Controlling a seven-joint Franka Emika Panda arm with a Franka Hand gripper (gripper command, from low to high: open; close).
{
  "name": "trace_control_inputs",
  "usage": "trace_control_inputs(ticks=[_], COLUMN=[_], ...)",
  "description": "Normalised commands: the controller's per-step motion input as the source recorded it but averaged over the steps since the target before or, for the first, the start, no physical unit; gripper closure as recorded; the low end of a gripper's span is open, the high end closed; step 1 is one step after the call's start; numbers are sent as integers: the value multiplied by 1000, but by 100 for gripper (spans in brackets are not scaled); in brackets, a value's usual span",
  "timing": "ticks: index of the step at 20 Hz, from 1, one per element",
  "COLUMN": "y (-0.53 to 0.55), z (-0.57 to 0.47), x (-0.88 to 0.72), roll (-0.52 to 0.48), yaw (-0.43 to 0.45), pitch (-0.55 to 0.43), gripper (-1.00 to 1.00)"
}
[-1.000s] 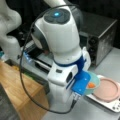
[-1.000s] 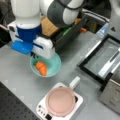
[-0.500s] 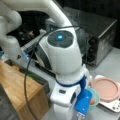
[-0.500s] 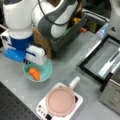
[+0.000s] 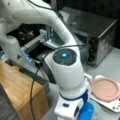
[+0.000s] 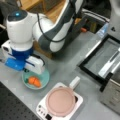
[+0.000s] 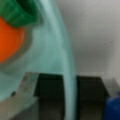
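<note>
The gripper is seen low over the teal bowl at a front view's left. In the wrist view the bowl rim stands between the fingers, clamped. An orange carrot toy lies inside. To the right sits a pink pot on a white hot plate. The bowl is judged light, stiff and slippery; the rim is the best hold.

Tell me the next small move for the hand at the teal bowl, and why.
Probably keep the hand closed on the teal bowl's rim. In the wrist view the rim runs between the two fingers, one inside the bowl and one outside, closed on it. The orange carrot lies inside, away from the rim.
</note>
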Motion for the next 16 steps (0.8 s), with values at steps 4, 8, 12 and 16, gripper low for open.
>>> trace_control_inputs(ticks=[4, 8, 12, 16], y=[-88, -60, -45, -45], z=[-144, -41, 16, 36], x=[218, 182, 129, 107], roll=[-81, -40, -38, -54], yaw=[174, 197, 172, 145], pitch=[40, 37, 66, 76], gripper=[100, 100, 100, -100])
